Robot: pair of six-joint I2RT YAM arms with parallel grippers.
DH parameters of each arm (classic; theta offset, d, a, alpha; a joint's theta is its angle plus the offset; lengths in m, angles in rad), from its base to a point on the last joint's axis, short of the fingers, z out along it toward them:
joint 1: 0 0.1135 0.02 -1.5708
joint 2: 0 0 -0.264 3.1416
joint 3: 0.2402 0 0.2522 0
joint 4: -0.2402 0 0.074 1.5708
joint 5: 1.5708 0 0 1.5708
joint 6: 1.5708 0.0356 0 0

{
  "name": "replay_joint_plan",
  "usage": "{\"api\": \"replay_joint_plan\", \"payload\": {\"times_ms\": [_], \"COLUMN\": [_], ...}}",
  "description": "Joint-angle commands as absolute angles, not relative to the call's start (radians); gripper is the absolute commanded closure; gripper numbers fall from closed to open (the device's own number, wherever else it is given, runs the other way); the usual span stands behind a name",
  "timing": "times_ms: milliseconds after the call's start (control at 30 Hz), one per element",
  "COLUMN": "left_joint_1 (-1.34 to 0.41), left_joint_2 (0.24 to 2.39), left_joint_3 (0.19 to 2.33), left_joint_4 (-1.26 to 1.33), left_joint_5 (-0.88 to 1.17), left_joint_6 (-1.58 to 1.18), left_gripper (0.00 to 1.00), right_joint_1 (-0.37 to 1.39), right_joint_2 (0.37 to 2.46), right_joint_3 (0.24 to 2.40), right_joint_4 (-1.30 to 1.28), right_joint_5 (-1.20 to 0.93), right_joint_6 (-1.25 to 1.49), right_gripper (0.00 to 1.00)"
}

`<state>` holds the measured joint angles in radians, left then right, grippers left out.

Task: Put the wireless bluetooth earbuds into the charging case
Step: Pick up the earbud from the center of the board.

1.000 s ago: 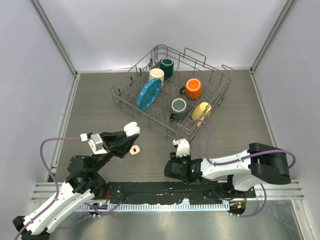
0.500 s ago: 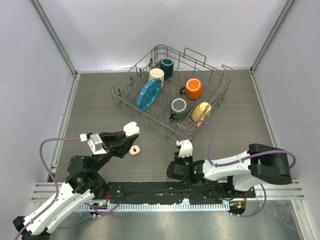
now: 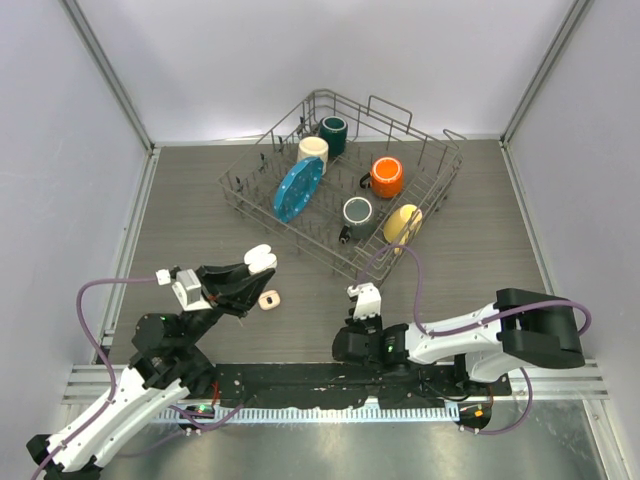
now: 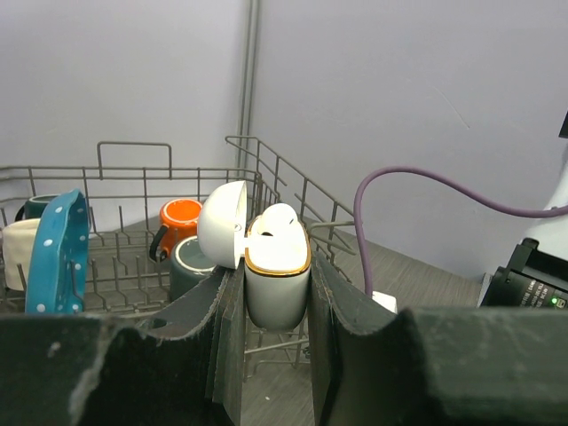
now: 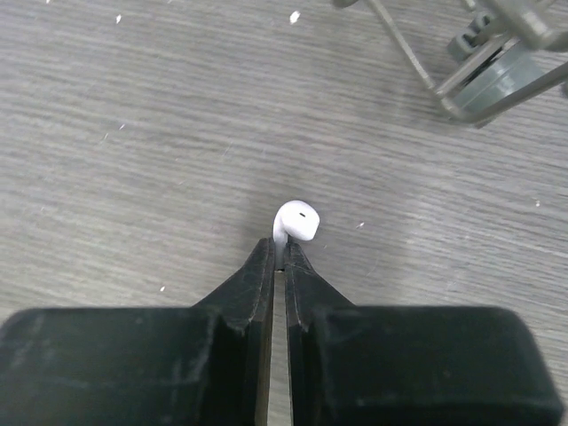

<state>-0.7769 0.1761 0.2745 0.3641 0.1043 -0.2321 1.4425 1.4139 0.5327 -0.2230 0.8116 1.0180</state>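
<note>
**At right gripper [image 5: 279, 250] tips: earbud [image 5: 297, 220] newly pinched**

From the right wrist: closed down from part-open a second ago, and now clamped hard on the white earbud's thin stem. Leaves the rounded head poking out just past the tips, leaning to their right. Cannot tell whether it touches the tabletop [image 5: 133, 133] or sits barely off it. Shows nothing else near the tips, only a corner of the rack [image 5: 506, 84] far ahead and to the right.

From the left wrist: left gripper [image 4: 275, 284] clenched on the case [image 4: 277, 293], held upright between the fingers with the lid [image 4: 222, 226] swung open to the left. Shows one white bud [image 4: 277, 222] already seated inside the gold rim. Cannot tell from this angle whether a free socket sits beside it.

From above: holds the case aloft on the left much as a second ago, only nudged a little. Keeps the right wrist hunched low over the table, well apart from the case, with the tips themselves hidden beneath it. Shows a small beige piece [image 3: 268, 299] lying just below the left tips.

For the task: grasp apparently made, insertion not yet done. Probably calls next for lifting clear, carrying the earbud across to the open case and lowering it stem-first. Worth watching, since so slim a hold on the stem could let the earbud swivel or slip.
</note>
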Motion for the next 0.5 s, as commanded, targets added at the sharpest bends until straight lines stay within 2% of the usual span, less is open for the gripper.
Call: {"api": "replay_joint_plan", "payload": {"times_ms": [0,200,300,400,433,467], "left_joint_1": [-0.776,-0.776,-0.776,-0.776,-0.776,-0.776], "left_joint_2": [0.158,0.149,0.147,0.149,0.147,0.147], "left_joint_3": [0.301,0.301,0.301,0.302,0.302,0.304], "left_joint_4": [0.368,0.354,0.353,0.351,0.35,0.35], "left_joint_5": [0.087,0.084,0.084,0.084,0.084,0.084], "left_joint_6": [-0.239,-0.239,-0.239,-0.241,-0.239,-0.241], "left_gripper": [1.0,1.0,1.0,1.0,1.0,1.0], "right_joint_1": [1.512,1.566,1.566,1.568,1.568,1.566], "right_joint_2": [1.413,1.408,1.402,1.375,1.367,1.359], "right_joint_3": [0.555,0.571,0.568,0.568,0.569,0.572], "right_joint_4": [-0.227,-0.252,-0.255,-0.258,-0.262,-0.276], "right_joint_5": [0.742,0.712,0.701,0.695,0.698,0.704], "right_joint_6": [1.012,1.011,1.0,0.985,0.979,0.976], "right_gripper": [0.93,0.93,0.89,0.75,0.68,0.65]}}
